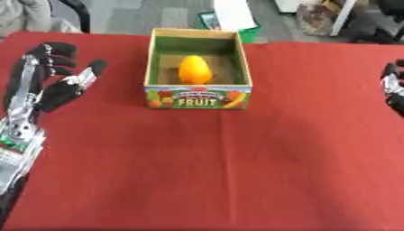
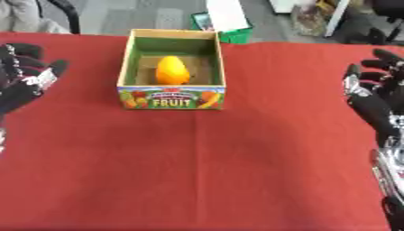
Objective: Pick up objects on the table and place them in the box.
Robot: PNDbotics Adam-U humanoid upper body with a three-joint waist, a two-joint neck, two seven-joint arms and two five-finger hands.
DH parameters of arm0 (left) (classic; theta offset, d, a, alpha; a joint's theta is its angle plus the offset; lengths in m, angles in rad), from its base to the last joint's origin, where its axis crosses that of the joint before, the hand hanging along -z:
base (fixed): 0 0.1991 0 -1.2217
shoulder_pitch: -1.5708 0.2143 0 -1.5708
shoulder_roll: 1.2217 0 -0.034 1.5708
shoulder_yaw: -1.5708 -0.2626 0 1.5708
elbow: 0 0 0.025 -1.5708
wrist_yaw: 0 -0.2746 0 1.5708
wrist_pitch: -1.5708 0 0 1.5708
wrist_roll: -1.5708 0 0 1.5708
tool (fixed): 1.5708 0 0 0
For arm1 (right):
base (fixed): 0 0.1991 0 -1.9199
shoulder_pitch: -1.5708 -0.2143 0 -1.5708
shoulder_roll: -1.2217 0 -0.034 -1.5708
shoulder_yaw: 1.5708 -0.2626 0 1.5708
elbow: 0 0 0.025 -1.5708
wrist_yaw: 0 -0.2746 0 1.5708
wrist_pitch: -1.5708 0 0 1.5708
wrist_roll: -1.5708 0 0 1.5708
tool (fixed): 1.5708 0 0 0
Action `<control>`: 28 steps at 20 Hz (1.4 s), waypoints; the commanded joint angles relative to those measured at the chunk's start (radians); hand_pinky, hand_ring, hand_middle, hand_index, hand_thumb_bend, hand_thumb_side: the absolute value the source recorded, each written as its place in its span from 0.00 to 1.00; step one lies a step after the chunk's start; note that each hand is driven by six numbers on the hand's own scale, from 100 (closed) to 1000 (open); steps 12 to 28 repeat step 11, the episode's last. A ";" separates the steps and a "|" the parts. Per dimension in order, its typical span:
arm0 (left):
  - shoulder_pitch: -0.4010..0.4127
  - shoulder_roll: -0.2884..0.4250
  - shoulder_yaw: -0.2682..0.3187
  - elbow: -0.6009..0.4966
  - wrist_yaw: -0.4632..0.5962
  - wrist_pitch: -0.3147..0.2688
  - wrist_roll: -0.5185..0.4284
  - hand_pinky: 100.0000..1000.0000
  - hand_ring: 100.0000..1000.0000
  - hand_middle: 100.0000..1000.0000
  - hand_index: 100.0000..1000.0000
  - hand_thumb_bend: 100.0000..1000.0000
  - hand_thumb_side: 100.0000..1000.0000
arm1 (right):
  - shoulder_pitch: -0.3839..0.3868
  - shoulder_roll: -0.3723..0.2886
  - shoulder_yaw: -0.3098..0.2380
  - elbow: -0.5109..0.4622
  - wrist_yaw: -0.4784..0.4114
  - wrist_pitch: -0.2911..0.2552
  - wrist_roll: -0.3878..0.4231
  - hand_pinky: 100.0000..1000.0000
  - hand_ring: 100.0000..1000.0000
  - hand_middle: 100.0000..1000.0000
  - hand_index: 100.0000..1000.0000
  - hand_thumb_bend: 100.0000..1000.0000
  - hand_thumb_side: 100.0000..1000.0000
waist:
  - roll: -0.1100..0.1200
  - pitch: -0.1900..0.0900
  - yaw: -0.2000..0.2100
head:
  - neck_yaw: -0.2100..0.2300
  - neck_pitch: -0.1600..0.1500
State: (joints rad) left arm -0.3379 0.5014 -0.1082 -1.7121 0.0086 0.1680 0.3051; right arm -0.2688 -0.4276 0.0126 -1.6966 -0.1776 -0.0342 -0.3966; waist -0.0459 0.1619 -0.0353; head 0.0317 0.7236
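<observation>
— Inside the box (image 1: 198,67), what is lying there?
— An orange-yellow fruit (image 1: 194,70) is sitting upright on the box floor, toward the front wall; the box is standing on the red desk (image 1: 236,158).
— And the hands?
— The left hand (image 1: 49,81) is hovering at the left edge, fingers spread, holding nothing. The right hand (image 2: 371,97) is hanging at the right edge, fingers likewise spread.

The left hand (image 1: 49,79) is hovering at the left edge of the frame with fingers spread and relaxed, forearm running down to the lower left corner, while the right hand (image 2: 375,92) is mirroring it, open-fingered, at the right edge.
</observation>
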 commanded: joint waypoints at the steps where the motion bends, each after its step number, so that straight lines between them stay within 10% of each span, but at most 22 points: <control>1: 0.005 0.009 0.024 -0.021 0.028 -0.012 0.026 0.58 0.57 0.53 0.64 0.65 0.36 | -0.009 -0.018 -0.007 -0.009 -0.007 -0.002 -0.001 0.58 0.58 0.61 0.78 0.10 0.03 | 0.000 -0.011 0.002 | -0.003 -0.010; 28: 0.020 -0.013 0.016 -0.001 0.063 -0.040 0.021 0.57 0.55 0.52 0.64 0.63 0.35 | -0.008 -0.017 -0.008 -0.010 -0.015 -0.004 -0.001 0.58 0.58 0.61 0.79 0.10 0.03 | -0.001 -0.011 -0.010 | -0.002 0.002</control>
